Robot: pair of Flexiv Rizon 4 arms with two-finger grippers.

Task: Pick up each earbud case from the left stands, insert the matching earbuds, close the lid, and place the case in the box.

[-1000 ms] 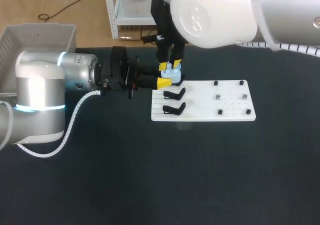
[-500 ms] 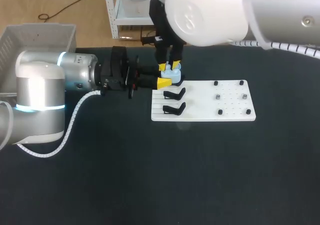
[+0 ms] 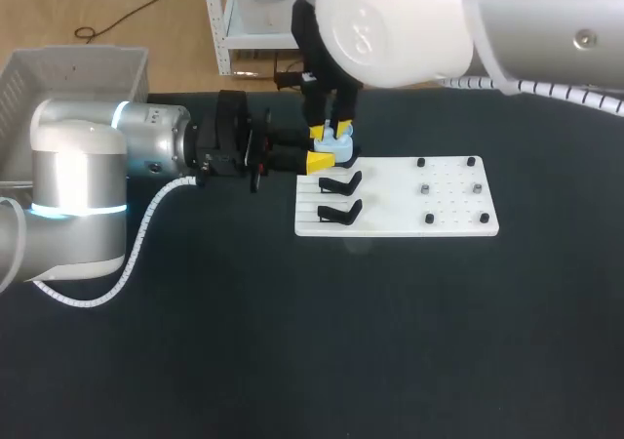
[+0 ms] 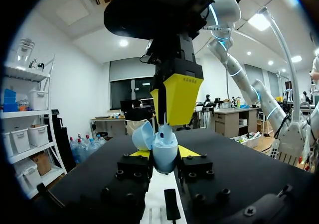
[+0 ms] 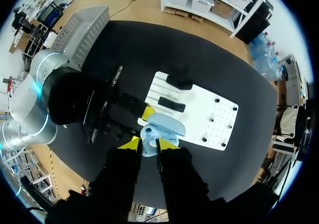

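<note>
Left gripper (image 3: 328, 152) is clamped on the open case (image 4: 164, 153) at the board's (image 3: 400, 207) rear corner. Right gripper (image 3: 331, 127) hangs over it, apparently pinching an earbud (image 4: 164, 120), though that is tiny. Lid-closing and boxing remain. Two stands (image 3: 339, 181) sit bare, and the box's (image 3: 78, 68) inside is only partly in sight.
</note>
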